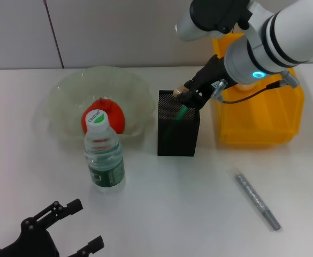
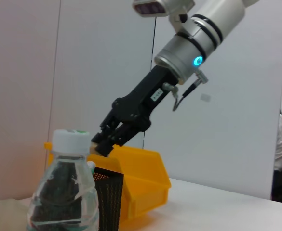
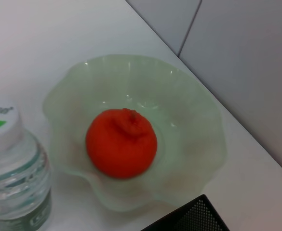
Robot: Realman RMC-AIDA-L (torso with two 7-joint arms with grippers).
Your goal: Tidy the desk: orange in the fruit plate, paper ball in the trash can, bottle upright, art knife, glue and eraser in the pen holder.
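The orange (image 1: 112,116) (image 3: 121,143) lies in the pale green fruit plate (image 1: 129,85) (image 3: 194,110). In front of the plate the bottle (image 1: 104,155) (image 2: 66,192) stands upright. My right gripper (image 1: 188,98) (image 2: 104,142) hovers over the rim of the black mesh pen holder (image 1: 177,136) (image 2: 109,192), shut on a green glue stick (image 1: 182,112) that slants down into it. The silver art knife (image 1: 258,201) lies on the table at the front right. At the near left edge my left gripper (image 1: 89,223) is open and holds nothing. The paper ball shows partly in the yellow bin; the eraser is out of view.
A yellow bin (image 1: 258,118) (image 2: 141,178), serving as the trash can, stands right of the pen holder, under the right arm. The pen holder's corner (image 3: 194,216) shows just beside the fruit plate.
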